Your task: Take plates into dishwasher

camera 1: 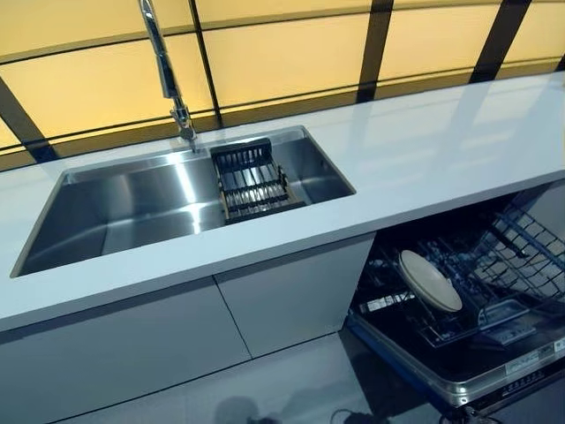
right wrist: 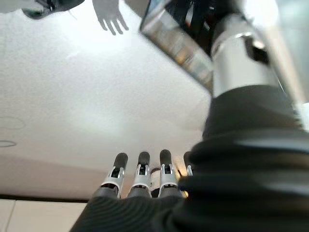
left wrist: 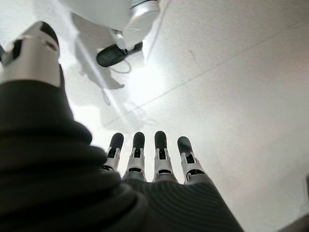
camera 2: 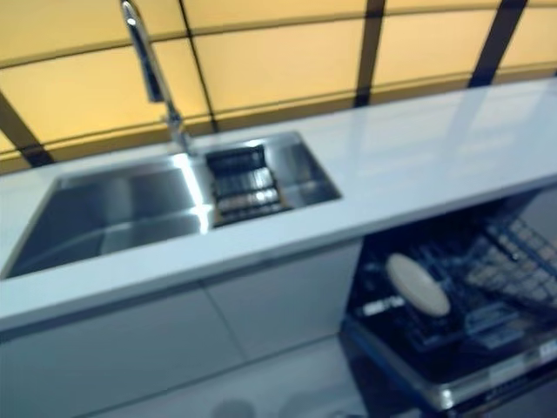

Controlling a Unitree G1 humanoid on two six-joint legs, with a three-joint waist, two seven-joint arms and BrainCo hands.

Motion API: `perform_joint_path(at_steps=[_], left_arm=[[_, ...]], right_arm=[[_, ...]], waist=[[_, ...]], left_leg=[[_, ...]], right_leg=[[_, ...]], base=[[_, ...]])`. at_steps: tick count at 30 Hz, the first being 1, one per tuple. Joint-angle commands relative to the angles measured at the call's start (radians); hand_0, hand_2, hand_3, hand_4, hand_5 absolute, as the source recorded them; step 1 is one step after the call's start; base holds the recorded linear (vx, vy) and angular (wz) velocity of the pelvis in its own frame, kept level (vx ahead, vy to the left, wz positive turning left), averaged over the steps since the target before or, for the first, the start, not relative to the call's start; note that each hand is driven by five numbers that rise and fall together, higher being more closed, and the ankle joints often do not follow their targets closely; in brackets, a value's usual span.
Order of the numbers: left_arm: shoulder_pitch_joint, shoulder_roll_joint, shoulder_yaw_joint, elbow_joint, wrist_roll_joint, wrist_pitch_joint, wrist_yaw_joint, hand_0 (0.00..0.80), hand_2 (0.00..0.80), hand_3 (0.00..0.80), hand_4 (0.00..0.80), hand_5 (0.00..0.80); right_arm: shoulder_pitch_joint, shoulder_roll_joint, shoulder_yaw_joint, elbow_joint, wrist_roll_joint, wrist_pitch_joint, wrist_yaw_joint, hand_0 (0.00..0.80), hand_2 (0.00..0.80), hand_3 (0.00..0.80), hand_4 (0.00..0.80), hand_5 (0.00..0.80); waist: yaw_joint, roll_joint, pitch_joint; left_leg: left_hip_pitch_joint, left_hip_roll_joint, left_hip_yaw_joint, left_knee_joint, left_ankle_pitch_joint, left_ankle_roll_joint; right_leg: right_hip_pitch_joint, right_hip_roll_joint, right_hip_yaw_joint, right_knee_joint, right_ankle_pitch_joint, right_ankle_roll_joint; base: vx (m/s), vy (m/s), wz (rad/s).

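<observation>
Plate [camera 1: 430,280] sits in the lower rack [camera 1: 494,291] of the open dishwasher [camera 1: 459,371], standing on edge and leaning, its face turned up and toward the sink side. Two plates visible, one close behind the other; they're already loaded. The sink [camera 1: 132,212] shows no plates, just a dark wire drainer basket [camera 1: 252,181] at its right end under the tap [camera 1: 168,71]. The white worktop [camera 1: 424,150] carries nothing I can see.

Neither hand shows in the head views. Left hand [left wrist: 145,164] and right hand [right wrist: 145,179] each appear only in their own wrist view, hanging over bare floor [left wrist: 231,96], fingers straight and relaxed, holding nothing.

The dishwasher edge shows in the right wrist view, so I judge the right hand is the nearer one to the rack, with the plates lying up and forward of its fingers. The left hand is well apart from it, on the sink side. With no further plate in view, the next pick has no visible target; the task looks done or close to it.
</observation>
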Motion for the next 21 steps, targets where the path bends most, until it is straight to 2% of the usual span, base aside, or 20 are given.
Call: perform_joint_path(at_steps=[1,3,4,5,10,14,18,21], left_arm=[[-0.055,-0.045,-0.044,0.007,-0.017,-0.016,-0.012,0.000,0.000,0.000,0.000,0.000],[-0.053,-0.054,-0.053,-0.002,-0.034,-0.027,-0.010,0.000,0.000,0.000,0.000,0.000],[-0.052,-0.060,-0.061,-0.012,-0.048,-0.036,-0.012,0.000,0.000,0.000,0.000,0.000],[-0.051,-0.063,-0.063,-0.015,-0.052,-0.037,-0.013,0.000,0.000,0.000,0.000,0.000],[-0.038,-0.072,-0.078,-0.019,-0.105,-0.082,-0.015,0.000,0.000,0.000,0.000,0.000],[-0.033,-0.071,-0.076,-0.015,-0.114,-0.094,-0.010,0.000,0.000,0.000,0.000,0.000],[-0.038,-0.063,-0.067,-0.027,-0.125,-0.067,-0.009,0.000,0.000,0.000,0.000,0.000],[-0.047,-0.065,-0.065,-0.024,-0.130,-0.055,-0.010,0.000,0.000,0.000,0.000,0.000]], right_arm=[[-0.113,-0.069,-0.039,0.059,0.041,-0.035,0.020,0.000,0.000,0.000,0.000,0.000],[-0.120,-0.084,-0.048,0.052,0.094,-0.073,0.055,0.000,0.000,0.000,0.000,0.000],[-0.129,-0.097,-0.053,0.022,0.147,-0.138,0.129,0.000,0.000,0.000,0.000,0.000],[-0.137,-0.098,-0.051,0.000,0.159,-0.177,0.153,0.000,0.000,0.000,0.000,0.000],[-0.242,-0.153,0.016,-0.179,0.034,-0.331,0.136,0.000,0.000,0.000,0.000,0.000],[-0.308,-0.213,0.063,-0.280,-0.081,-0.413,0.115,0.000,0.000,0.000,0.000,0.000],[-0.345,-0.247,0.092,-0.451,-0.179,-0.423,0.125,0.000,0.000,0.000,0.000,0.000],[-0.366,-0.265,0.098,-0.502,-0.209,-0.451,0.162,0.000,0.000,0.000,0.000,0.000]], waist=[[0.049,0.104,0.078],[0.046,0.127,0.089],[0.042,0.150,0.103],[0.040,0.160,0.110],[0.025,0.215,0.166],[0.023,0.216,0.180],[0.011,0.191,0.167],[0.004,0.175,0.155]], left_leg=[[0.035,-0.027,0.013,0.028,-0.092,-0.001],[0.023,-0.034,0.014,0.028,-0.088,-0.002],[0.009,-0.040,0.014,0.030,-0.083,-0.004],[0.003,-0.043,0.014,0.030,-0.081,-0.004],[-0.053,-0.056,0.026,0.027,-0.060,-0.013],[-0.063,-0.057,0.026,0.022,-0.059,-0.019],[-0.044,-0.052,0.022,0.016,-0.073,-0.020],[-0.030,-0.048,0.021,0.013,-0.078,-0.021]], right_leg=[[-0.113,-0.078,0.052,0.157,0.003,0.064],[-0.126,-0.087,0.052,0.163,0.001,0.062],[-0.139,-0.094,0.056,0.169,0.000,0.059],[-0.146,-0.096,0.059,0.172,-0.002,0.056],[-0.199,-0.089,0.075,0.179,-0.019,0.045],[-0.216,-0.080,0.075,0.174,-0.018,0.042],[-0.219,-0.073,0.070,0.177,-0.013,0.042],[-0.213,-0.067,0.070,0.173,-0.012,0.043]], base=[[-0.040,0.094,0.00],[-0.062,0.110,-0.04],[-0.069,0.085,-0.06],[-0.090,0.103,-0.07],[-0.134,0.078,-0.11],[-0.076,0.006,-0.02],[0.024,-0.004,-0.06],[0.039,0.001,-0.09]])
